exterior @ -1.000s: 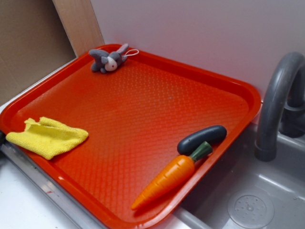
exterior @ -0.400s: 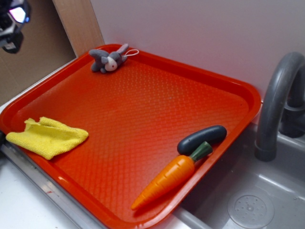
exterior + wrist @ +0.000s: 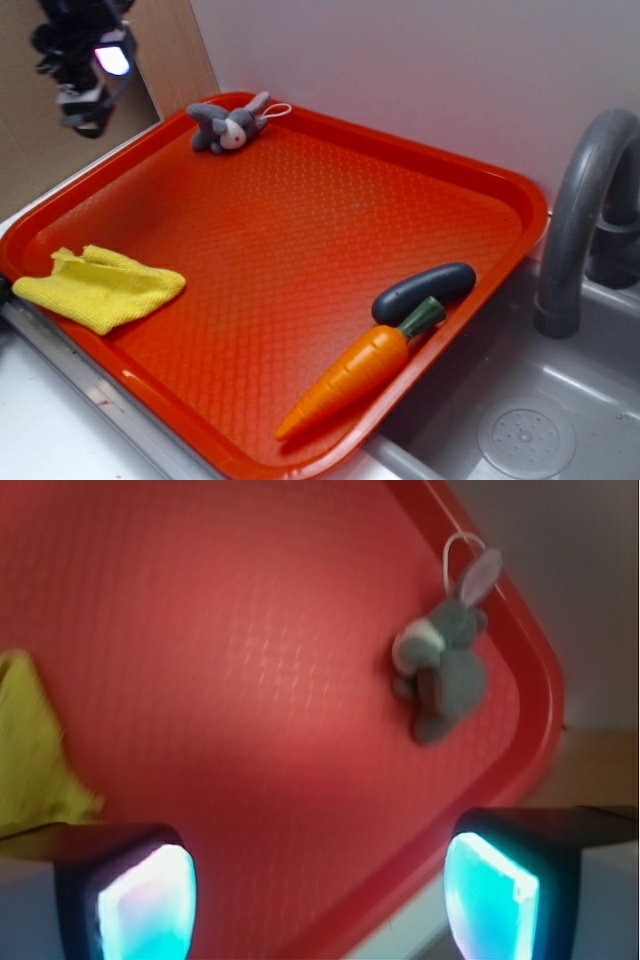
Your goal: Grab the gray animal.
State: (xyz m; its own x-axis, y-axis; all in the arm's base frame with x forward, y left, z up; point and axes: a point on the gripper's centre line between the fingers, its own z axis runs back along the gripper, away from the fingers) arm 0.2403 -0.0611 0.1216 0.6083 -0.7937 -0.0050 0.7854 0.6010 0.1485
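Note:
The gray animal point(image 3: 229, 125) is a small plush bunny with a white face and a white string loop, lying in the far left corner of the red tray point(image 3: 300, 230). In the wrist view the gray animal point(image 3: 448, 660) lies by the tray's rim point(image 3: 540, 680), ahead and to the right. My gripper point(image 3: 90, 75) hangs in the air at the upper left, left of the bunny and apart from it. Its fingers point(image 3: 140, 905) stand wide apart, with my gripper point(image 3: 318, 900) open and only tray beneath.
A yellow cloth point(image 3: 100, 287) lies at the tray's left edge. An orange carrot point(image 3: 360, 368) and a dark gray capsule-shaped toy point(image 3: 425, 290) sit at the tray's near right. A gray faucet point(image 3: 580, 220) and sink point(image 3: 520, 420) are on the right. A white wall stands behind.
My gripper has come into the exterior view from the upper left and moved right and down toward the tray's far corner. The bunny and other items have not moved.

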